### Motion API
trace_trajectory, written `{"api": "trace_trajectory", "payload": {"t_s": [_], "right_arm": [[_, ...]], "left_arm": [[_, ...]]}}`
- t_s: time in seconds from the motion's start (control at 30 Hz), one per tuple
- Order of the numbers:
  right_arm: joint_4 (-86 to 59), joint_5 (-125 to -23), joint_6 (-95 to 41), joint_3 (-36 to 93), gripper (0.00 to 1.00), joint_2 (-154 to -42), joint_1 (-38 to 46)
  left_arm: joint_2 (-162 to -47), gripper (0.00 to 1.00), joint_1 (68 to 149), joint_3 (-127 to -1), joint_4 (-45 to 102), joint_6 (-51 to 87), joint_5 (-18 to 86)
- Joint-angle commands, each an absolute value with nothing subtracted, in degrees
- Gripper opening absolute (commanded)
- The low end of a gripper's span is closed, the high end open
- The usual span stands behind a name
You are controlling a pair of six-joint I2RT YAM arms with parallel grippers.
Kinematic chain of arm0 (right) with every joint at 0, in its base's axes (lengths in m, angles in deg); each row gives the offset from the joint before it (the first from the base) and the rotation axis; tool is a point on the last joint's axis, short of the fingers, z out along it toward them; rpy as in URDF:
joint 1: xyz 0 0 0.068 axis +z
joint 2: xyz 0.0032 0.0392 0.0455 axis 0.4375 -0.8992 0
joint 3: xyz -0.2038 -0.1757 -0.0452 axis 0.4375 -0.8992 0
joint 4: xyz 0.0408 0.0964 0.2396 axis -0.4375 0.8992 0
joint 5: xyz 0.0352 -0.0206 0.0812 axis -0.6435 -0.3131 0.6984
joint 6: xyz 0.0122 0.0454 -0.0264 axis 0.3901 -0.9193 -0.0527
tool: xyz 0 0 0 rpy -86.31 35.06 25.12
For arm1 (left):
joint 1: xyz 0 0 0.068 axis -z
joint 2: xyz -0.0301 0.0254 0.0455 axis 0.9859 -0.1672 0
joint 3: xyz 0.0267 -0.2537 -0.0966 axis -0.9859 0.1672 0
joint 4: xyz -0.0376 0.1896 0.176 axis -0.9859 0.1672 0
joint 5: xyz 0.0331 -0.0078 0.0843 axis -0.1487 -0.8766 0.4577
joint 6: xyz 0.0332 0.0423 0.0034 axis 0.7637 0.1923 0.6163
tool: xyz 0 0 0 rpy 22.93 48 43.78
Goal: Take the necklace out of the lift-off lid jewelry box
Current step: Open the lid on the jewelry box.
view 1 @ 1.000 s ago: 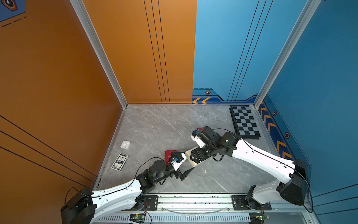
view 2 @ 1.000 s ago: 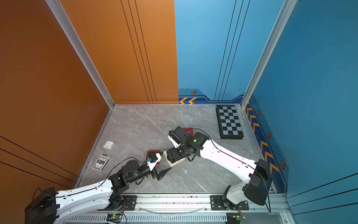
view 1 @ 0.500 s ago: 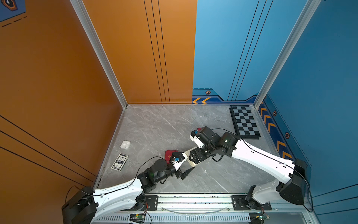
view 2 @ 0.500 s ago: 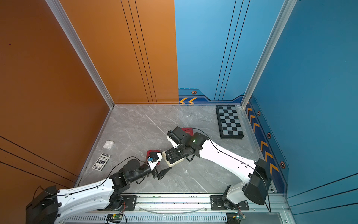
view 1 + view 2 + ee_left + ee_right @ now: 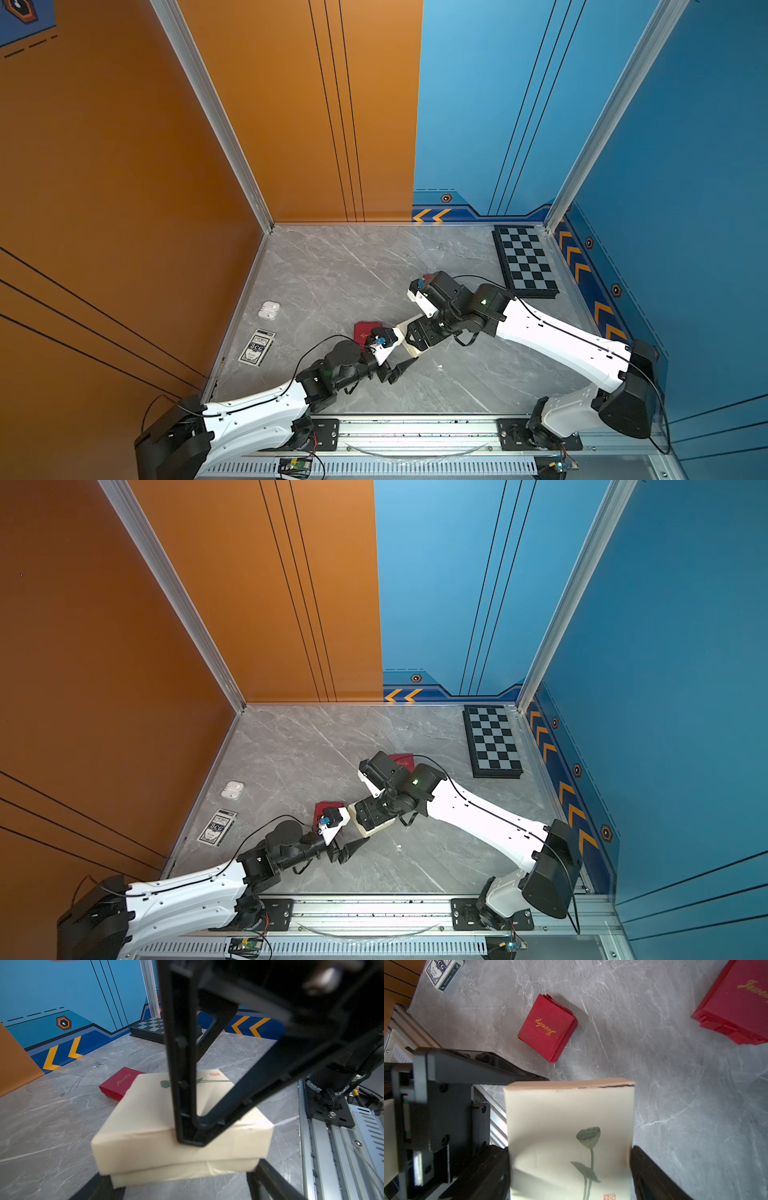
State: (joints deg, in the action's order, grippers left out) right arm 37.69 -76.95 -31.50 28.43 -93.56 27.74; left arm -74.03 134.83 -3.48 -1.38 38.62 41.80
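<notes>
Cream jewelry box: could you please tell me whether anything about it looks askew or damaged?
Yes, slightly: in the right wrist view the lid has a dark split along one edge near a corner, where the covering looks lifted. Otherwise it appears intact.

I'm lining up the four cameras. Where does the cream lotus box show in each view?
In a top view: cream lotus box, lower centre, mostly covered.
In a top view, lower centre again, slightly further left.
Left wrist, fills the middle.
Right wrist, lower centre, lotus print facing the camera.
Landmark: chessboard, in every view except the right wrist.
</notes>
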Motion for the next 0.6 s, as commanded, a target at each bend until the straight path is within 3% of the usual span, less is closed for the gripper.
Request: {"api": "trace_trajectory", "payload": {"t_s": [0.0,0.57], "right_arm": [[37.96,-74.14,-31.09,30.33,0.80,-93.23,28.37],[36.55,-67.57,-31.41,31.23,0.80,-88.19,25.11]], "left_arm": [[-73.68,0.71,135.19,-4.45,-2.38,39.10,43.25],[-70.68,0.69,134.78,-2.58,-2.36,38.42,42.87]]}}
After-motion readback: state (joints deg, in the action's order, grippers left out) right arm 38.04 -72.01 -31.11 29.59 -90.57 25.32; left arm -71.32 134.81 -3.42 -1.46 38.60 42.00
